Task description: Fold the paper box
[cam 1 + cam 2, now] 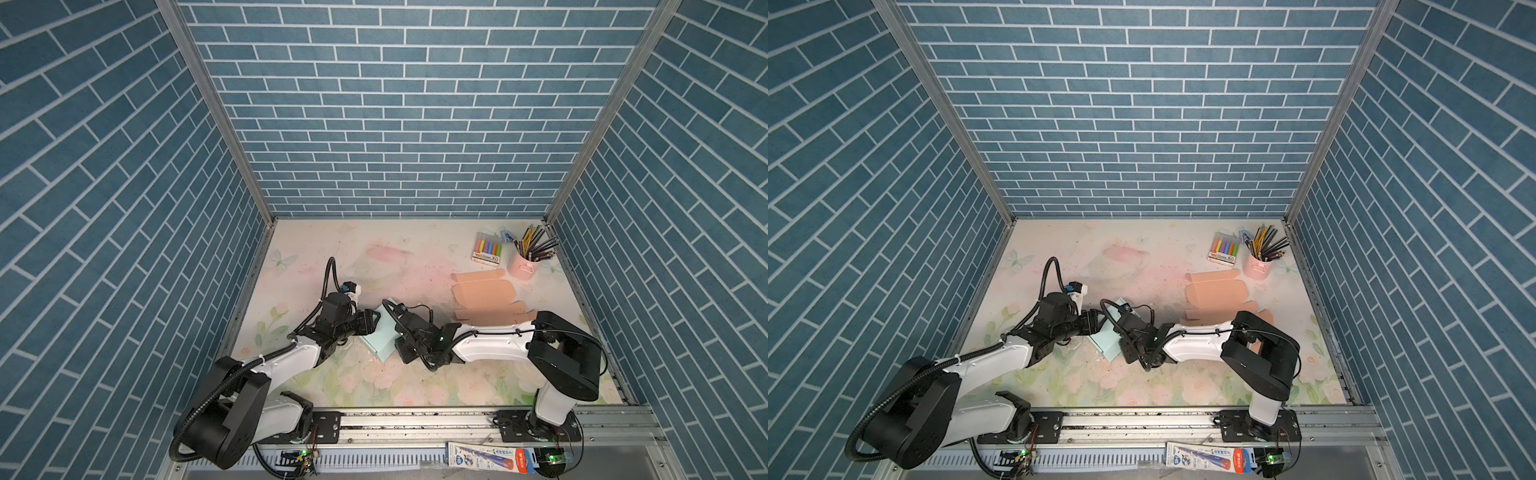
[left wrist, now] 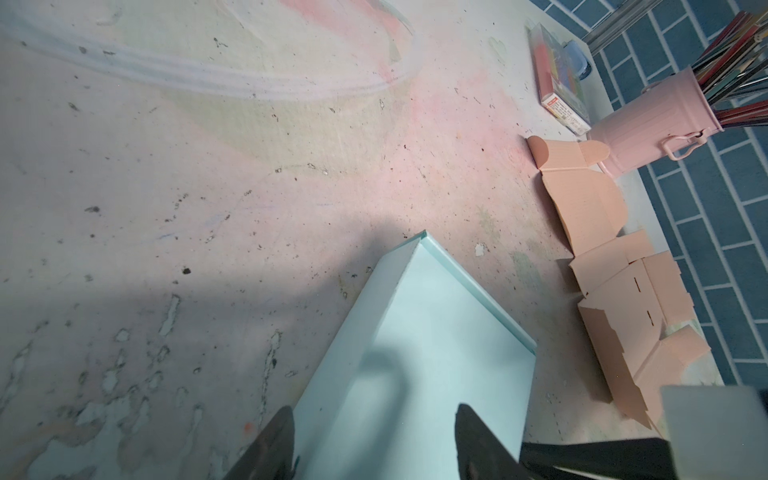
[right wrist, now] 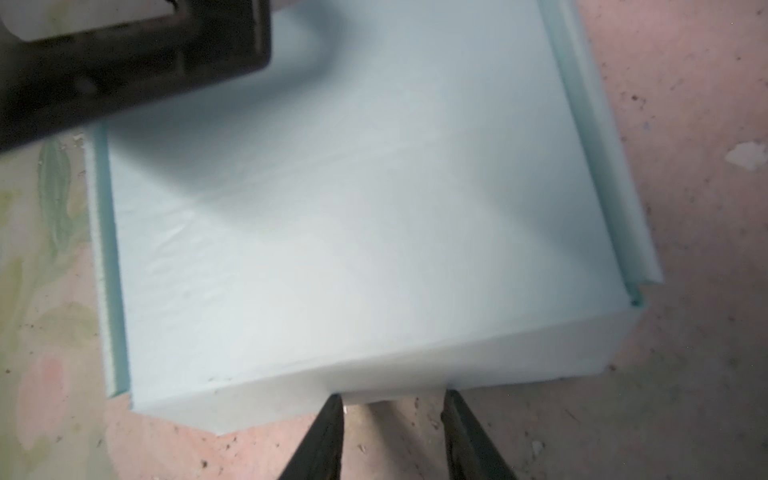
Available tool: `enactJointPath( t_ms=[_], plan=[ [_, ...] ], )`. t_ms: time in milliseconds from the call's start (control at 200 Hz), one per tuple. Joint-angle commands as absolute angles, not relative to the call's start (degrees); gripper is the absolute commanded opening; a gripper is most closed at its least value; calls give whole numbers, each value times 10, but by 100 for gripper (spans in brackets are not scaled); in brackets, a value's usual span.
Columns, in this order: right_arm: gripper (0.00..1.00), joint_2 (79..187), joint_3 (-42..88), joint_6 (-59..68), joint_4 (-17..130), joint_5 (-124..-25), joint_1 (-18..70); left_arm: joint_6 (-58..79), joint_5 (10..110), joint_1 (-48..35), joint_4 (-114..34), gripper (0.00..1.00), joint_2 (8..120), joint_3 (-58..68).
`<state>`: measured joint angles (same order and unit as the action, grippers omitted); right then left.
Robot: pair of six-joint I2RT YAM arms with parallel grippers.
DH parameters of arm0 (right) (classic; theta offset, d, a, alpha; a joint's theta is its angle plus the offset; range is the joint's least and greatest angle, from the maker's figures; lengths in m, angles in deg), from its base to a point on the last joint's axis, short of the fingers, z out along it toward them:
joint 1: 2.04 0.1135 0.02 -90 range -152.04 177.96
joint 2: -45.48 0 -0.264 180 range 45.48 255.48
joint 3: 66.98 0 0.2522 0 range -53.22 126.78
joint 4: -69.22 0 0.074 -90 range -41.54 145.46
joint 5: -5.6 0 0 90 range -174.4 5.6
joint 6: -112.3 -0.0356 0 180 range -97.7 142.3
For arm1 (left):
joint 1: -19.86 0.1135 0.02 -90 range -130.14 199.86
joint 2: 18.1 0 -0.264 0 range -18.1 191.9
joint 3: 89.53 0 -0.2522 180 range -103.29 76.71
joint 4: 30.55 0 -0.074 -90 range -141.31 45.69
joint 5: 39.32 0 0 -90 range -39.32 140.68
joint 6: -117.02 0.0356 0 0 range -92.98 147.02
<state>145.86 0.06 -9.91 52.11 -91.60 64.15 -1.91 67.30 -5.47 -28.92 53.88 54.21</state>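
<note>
The pale blue paper box sits on the bench toward the front middle, between the two arms. The left tool hangs over one end of it, fingers spread wide and grasping nothing. The right tool meets the opposite side wall, its fingertips apart at the wall's lower edge, released, with bare bench between them. Beyond lie flat peach cardboard blanks, then a marker pack and a pink pencil cup.
</note>
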Motion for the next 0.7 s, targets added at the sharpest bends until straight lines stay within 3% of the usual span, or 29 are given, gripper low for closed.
enactJointPath(
  t_ms=[0, 365, 695],
  plan=[
    [41, 1479, 33, -83, 542, -920, 636, -33, 705, -82, -288, 61, 544, 549],
    [42, 1466, 19, -92, 573, -932, 640, -45, 697, -102, -298, 59, 512, 580],
    [43, 1479, 27, -86, 579, -947, 663, -55, 698, -102, -252, 57, 566, 596]
  ],
)
